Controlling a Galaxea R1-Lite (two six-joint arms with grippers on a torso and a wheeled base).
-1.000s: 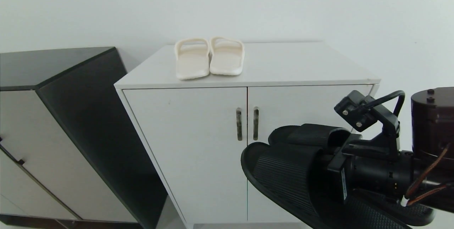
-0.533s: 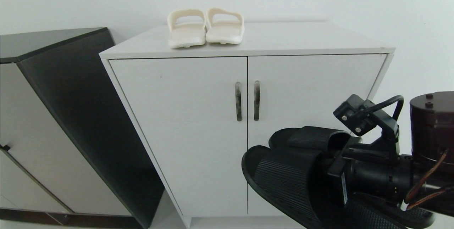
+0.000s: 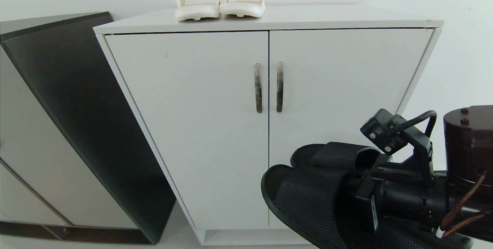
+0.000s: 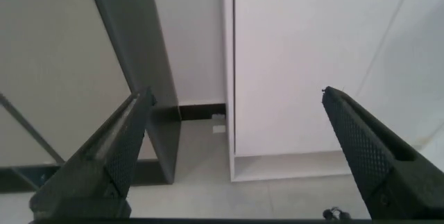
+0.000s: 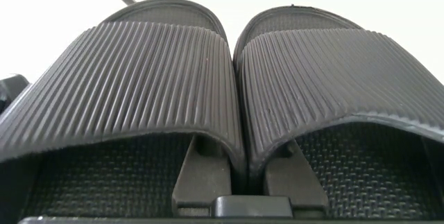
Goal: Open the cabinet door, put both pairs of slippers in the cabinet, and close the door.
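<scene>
Gripping the black slippers [image 3: 308, 197] as a pair, the right gripper [image 5: 239, 168] was held low in front of the right door [image 3: 339, 79] of the white cabinet [image 3: 192, 218], with the toes pointing to the left. In the right wrist view its two fingers [image 5: 200, 179] ran in under the ribbed straps, one inside each slipper. They seemed to pinch the two touching inner side walls between them, though the straps hid the fingertips. The slippers lay side by side, soles down and roughly level, and were apart from the door. The left gripper [image 4: 236, 93] had its fingers [image 4: 111, 154] spread wide with nothing between them. It hung near the floor, facing the lower corner of the white cabinet beside the dark cabinet [image 3: 77, 125]. Both doors of the white cabinet were closed, the left door [image 3: 185, 118] meeting the right one at the middle. The two upright metal handles [image 3: 258, 88] stood just beside each other there. The cream slippers [image 3: 219, 0] sat side by side on the cabinet top, near its front edge, above the left door.
</scene>
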